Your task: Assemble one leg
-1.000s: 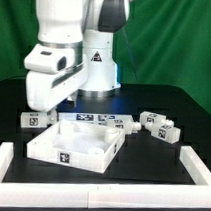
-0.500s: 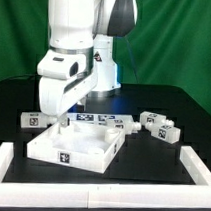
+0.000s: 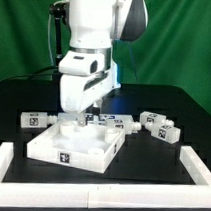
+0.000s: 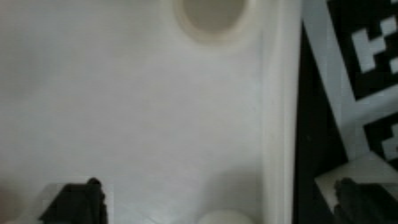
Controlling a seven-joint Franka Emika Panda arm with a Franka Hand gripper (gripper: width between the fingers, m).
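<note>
Four small white tagged legs lie on the black table in the exterior view: one (image 3: 33,119) to the left of the large white tray-like panel (image 3: 76,144) and three (image 3: 151,120) (image 3: 167,132) to its right. My gripper (image 3: 81,116) hangs low over the panel's back edge, away from all the legs. In the wrist view the gripper (image 4: 219,203) is open and empty. Its dark fingertips (image 4: 75,200) stand wide apart over the panel's white surface (image 4: 143,110), which has a round hole (image 4: 210,15). Part of a leg shows at the lower right of the wrist view.
The marker board (image 3: 101,119) lies just behind the panel, and its tags show in the wrist view (image 4: 356,50). A white border frame (image 3: 100,171) runs along the front and sides of the table. The robot base stands behind.
The arm has swung toward the exterior view's right, from above the left leg to over the panel's back edge. The parts have not moved.
</note>
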